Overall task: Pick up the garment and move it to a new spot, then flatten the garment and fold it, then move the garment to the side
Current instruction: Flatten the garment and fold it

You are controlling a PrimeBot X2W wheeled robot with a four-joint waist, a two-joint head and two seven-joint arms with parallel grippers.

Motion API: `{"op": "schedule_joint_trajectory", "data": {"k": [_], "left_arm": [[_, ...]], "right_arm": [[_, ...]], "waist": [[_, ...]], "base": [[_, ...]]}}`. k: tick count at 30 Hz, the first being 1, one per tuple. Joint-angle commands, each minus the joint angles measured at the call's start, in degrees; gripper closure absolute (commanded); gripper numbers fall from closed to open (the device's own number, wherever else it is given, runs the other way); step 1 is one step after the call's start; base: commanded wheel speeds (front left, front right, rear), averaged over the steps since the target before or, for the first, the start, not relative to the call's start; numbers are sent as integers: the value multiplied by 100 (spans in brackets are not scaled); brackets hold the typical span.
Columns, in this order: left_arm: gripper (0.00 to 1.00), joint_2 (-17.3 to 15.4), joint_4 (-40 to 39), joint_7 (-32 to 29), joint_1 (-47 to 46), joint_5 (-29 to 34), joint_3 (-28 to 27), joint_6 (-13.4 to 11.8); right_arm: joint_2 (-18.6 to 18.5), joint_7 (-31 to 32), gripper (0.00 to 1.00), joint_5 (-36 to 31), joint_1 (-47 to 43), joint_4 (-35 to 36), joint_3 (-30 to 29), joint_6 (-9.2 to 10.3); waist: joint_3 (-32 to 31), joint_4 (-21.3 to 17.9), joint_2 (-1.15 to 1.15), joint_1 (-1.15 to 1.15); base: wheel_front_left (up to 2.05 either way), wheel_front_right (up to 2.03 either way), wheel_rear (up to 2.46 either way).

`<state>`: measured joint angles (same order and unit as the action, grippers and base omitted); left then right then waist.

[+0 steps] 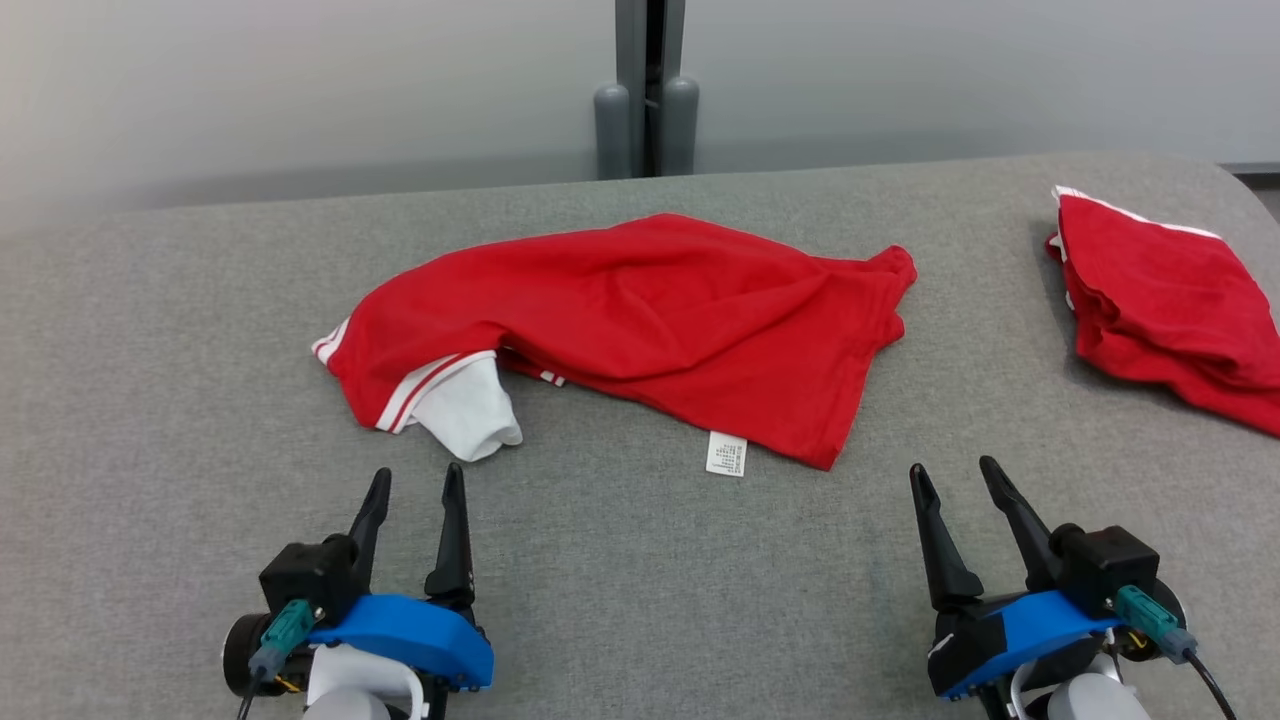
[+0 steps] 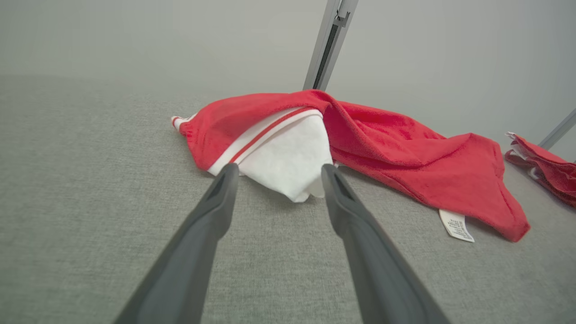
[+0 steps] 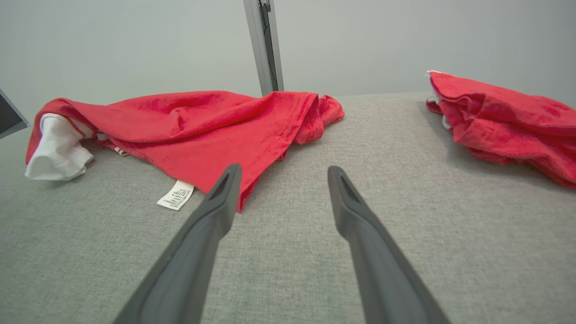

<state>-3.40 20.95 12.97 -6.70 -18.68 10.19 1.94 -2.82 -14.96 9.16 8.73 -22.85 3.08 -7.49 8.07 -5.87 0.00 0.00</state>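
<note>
- Left gripper [image 1: 419,470], head view: it sits at the lower left, its two long dark fingers parted with nothing between them, tips pointing up the view.
- Right gripper [image 1: 951,465], head view: it sits at the lower right, its fingers likewise spread and empty.
- Both grippers are over the grey fabric-covered table [image 1: 640,600].
- A crumpled red garment [image 1: 640,310] with white-striped trim lies at the table's middle, beyond both grippers and spread from left to right.
- A white cloth part [image 1: 465,415] sticks out from under the garment's left end, just ahead of the left gripper's fingertips.
- A small white printed label [image 1: 726,453] hangs off the near hem.
- The garment's near right corner lies near the right gripper but apart from it.
- A second red garment [image 1: 1160,300], folded and edged in white, lies at the table's far right, well apart from the first.
- An upright grey post [image 1: 647,90] stands behind the table's far edge.
- Left wrist view: the left gripper [image 2: 279,171] fingers stand wide apart. The white cloth part [image 2: 288,162] appears between the tips; whether they touch it cannot be told. The red garment [image 2: 405,166] runs off to the right, with the label [image 2: 456,225] at its hem.
- Right wrist view: the right gripper [image 3: 283,170] fingers stand wide apart over bare table. The red garment [image 3: 202,126] lies ahead to the left, its near corner beside the left fingertip. The second red garment [image 3: 504,117] lies to the right.
</note>
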Motion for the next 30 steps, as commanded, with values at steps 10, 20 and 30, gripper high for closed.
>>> {"op": "schedule_joint_trajectory", "data": {"k": [10,20,30], "left_arm": [[0,-59,1149,-434,-1037,-295,-52,146],[100,-126,1654,-147,-1436,-406,-157,181],[100,-303,1042,164,-1178,-195,-114,151]], "right_arm": [[-13,-33,0,-30,301,87,106,-1],[-13,-33,0,-50,351,131,-4,-1],[-13,-33,0,-1,217,65,-70,-1]], "waist": [[538,-417,0,0],[705,-563,0,0],[432,-157,0,0]], "base": [[0,0,0],[0,0,0],[0,0,0]]}}
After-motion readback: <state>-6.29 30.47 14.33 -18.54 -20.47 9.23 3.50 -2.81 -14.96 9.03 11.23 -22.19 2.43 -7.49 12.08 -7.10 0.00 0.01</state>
